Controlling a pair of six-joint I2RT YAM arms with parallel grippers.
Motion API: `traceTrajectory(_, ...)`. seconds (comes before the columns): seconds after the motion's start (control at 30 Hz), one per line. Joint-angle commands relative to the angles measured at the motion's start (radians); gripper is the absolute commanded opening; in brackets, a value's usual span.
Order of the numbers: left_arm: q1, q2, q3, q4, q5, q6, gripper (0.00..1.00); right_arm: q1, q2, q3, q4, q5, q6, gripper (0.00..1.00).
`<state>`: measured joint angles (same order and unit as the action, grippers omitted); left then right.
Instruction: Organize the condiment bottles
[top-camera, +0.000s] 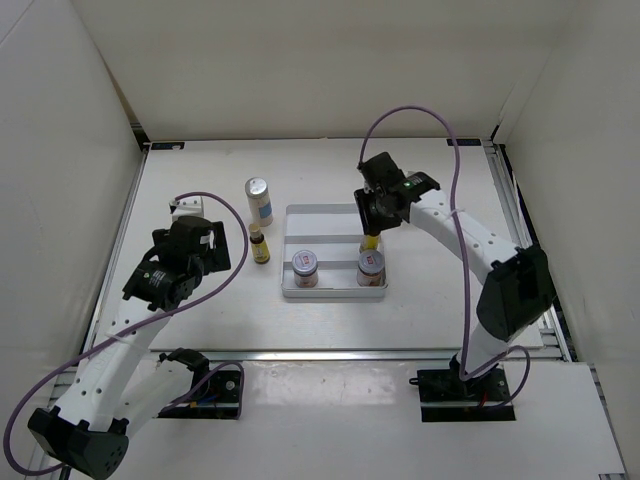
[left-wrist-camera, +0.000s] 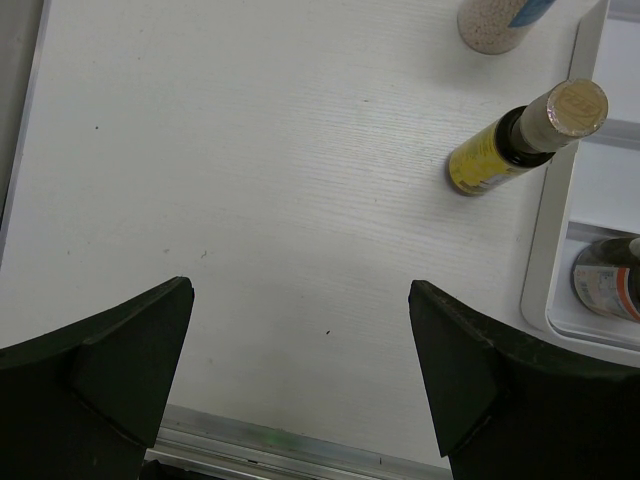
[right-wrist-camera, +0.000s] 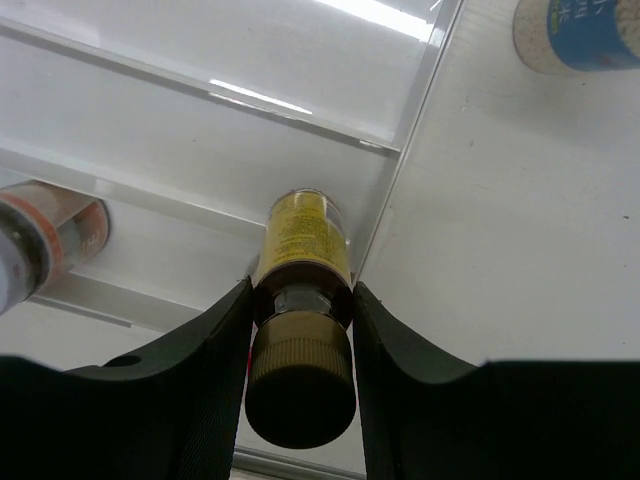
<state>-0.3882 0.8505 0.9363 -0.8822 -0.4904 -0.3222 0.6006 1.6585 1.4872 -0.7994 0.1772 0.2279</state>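
Observation:
My right gripper (top-camera: 372, 230) is shut on the neck of a tiny yellow dark-capped bottle (right-wrist-camera: 299, 243), held at the right edge of the grey ridged tray (top-camera: 335, 218); I cannot tell if its base touches. Two squat silver-lidded jars (top-camera: 305, 268) (top-camera: 371, 266) stand in the tray's front row. A second yellow bottle (top-camera: 260, 247) and a white silver-capped bottle (top-camera: 259, 200) stand on the table left of the tray. My left gripper (top-camera: 192, 250) is open and empty, left of them; its wrist view shows the yellow bottle (left-wrist-camera: 520, 140) ahead.
The right wrist view shows a white blue-labelled bottle (right-wrist-camera: 578, 33) on the table outside the tray rim (right-wrist-camera: 400, 170). White walls enclose the table on three sides. A metal rail (top-camera: 350, 352) runs along the near edge.

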Motion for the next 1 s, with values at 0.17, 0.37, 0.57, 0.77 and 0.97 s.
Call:
traceTrajectory(0.17, 0.005, -0.005, -0.001, 0.019, -0.007, 0.003, 1.0, -0.002, 0.075, 0.002, 0.074, 0.058, -0.006, 0.0)
traceTrajectory(0.37, 0.005, 0.004, -0.001, 0.019, 0.003, 0.003, 1.0, -0.002, 0.075, 0.002, 0.074, 0.047, 0.005, 0.33)
traceTrajectory(0.57, 0.005, 0.004, -0.01, 0.049, 0.013, 0.012, 1.0, -0.002, -0.017, 0.031, 0.059, 0.081, 0.016, 1.0)
traceTrajectory(0.77, 0.005, 0.067, 0.05, 0.135, 0.14, 0.008, 1.0, -0.002, -0.068, 0.183, -0.05, 0.105, 0.007, 1.0)
traceTrajectory(0.97, 0.005, 0.225, 0.076, 0.342, 0.3, 0.041, 1.0, -0.002, -0.152, 0.217, -0.06, 0.094, 0.007, 1.0)
